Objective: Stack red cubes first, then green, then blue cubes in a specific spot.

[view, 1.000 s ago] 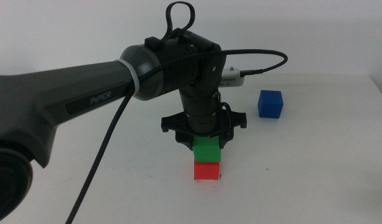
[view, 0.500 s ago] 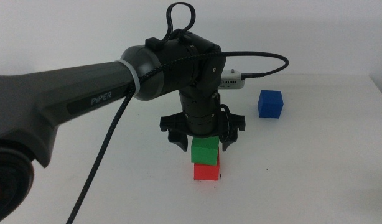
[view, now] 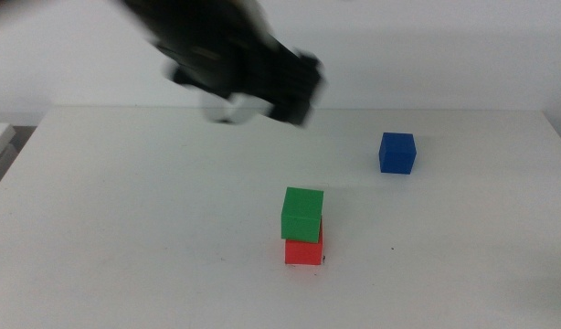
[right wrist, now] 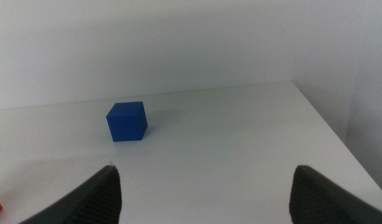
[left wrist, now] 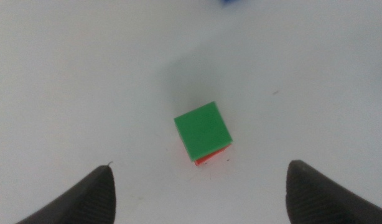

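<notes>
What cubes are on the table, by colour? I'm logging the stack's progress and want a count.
Red cube: 1, at the bottom of the stack
Green cube: 1, on top of the red cube
Blue cube: 1, apart on the table, not yet stacked
Total: 3 cubes

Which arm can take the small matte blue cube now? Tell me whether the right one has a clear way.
Probably yes: the right gripper faces the blue cube with open jaws and bare table between.
</notes>
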### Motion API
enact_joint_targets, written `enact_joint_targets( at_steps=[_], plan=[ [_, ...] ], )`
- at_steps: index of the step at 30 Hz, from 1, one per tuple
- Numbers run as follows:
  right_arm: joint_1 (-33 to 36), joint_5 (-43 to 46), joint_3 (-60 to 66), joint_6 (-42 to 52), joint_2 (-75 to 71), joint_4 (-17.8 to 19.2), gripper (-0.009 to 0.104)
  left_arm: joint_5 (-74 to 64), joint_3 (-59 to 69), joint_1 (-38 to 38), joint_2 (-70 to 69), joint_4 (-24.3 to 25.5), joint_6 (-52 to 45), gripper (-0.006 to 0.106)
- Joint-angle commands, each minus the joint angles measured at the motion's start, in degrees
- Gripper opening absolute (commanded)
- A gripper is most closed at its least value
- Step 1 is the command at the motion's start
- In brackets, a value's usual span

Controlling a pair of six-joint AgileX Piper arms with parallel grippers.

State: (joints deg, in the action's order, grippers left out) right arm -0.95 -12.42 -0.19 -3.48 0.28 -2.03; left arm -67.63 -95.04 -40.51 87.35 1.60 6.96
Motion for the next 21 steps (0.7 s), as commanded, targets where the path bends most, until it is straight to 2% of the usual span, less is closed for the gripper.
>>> enact_joint_targets(
  at_steps=[1,3,4,7,16,18,21],
  plan=[
    [-0.28,0.4,0.19,0.27,-0.28,0.37,0.093,0.96,5.62,0.07,-10.27,-3.06,-5.14,0.094],
    [-0.28,0.4,0.19,0.27,-0.28,0.37,0.093,9.32,13.41,0.07,-18.96,-5.75,-6.96,0.094],
    [-0.28,0.4,0.19,0.27,-0.28,0.37,0.093,16.21,20.63,0.07,-26.29,-8.8,-8.51,0.094],
    [-0.28,0.4,0.19,0.27,-0.28,0.37,0.093,17.75,24.66,0.07,-32.95,-9.56,-8.51,0.094],
    [-0.28,0.4,0.19,0.27,-0.28,0.37,0.093,16.45,25.07,0.07,-35.14,-10.24,-7.99,0.094],
    [-0.28,4.79,0.19,-1.74,-0.28,-2.71,0.093,16.45,25.06,0.07,-35.14,-10.08,-8.22,0.094],
    [-0.19,6.03,-0.06,-4.54,-0.28,-4.93,0.093,17.23,25.06,0.07,-35.14,-10.08,-8.23,0.094]
  ],
)
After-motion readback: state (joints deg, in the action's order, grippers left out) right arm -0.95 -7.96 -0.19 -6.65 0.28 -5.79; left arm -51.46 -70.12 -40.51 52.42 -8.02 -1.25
